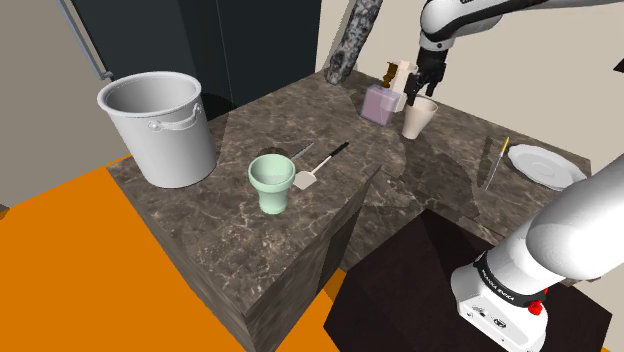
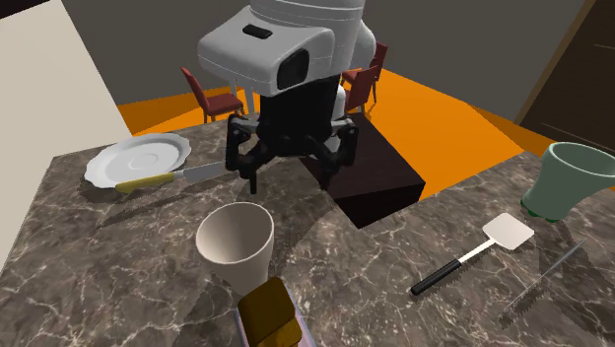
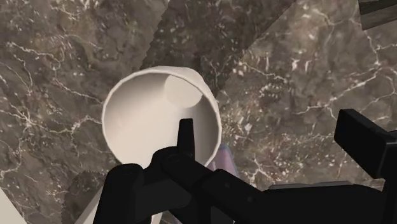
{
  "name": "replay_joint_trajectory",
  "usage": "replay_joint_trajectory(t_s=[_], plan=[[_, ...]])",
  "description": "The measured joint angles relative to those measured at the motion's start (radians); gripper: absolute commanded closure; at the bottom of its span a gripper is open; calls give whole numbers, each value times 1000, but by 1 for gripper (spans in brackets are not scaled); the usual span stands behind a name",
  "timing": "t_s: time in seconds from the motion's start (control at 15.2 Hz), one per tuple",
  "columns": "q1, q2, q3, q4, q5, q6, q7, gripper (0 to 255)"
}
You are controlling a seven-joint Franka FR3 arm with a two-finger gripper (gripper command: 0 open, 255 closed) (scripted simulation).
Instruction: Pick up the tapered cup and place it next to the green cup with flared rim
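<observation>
Shoulder view: tapered cup [image 1: 420, 120] stood upright beneath the gripper [image 1: 418, 92], well apart from the green cup [image 1: 271, 185]. Second exterior view: fingers [image 2: 243, 156] were spread, clasping nothing. Wrist view: one finger hung over the tapered cup's mouth; grasp, carry and placement apparently remained.

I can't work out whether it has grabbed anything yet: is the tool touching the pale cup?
Apart. In the second exterior view, a strip of marble counter shows between the open tool and the rim of the cup below it.

Veined dark stone counter [image 1: 230, 250], smooth matt cream tapered cup [image 1: 419, 119], smooth green cup [image 1: 271, 186], grey metal-looking pot [image 1: 165, 135]
</observation>
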Motion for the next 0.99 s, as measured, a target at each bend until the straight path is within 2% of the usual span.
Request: replay_joint_trajectory(t_s=[0.13,0.26,0.66,0.99], plan=[[-8,78,-12,63,15,6,-30,0],[-16,116,-20,79,21,21,-49,0],[-24,156,-26,36,27,103,-58,0],[-26,165,-27,30,29,118,-60,0]])
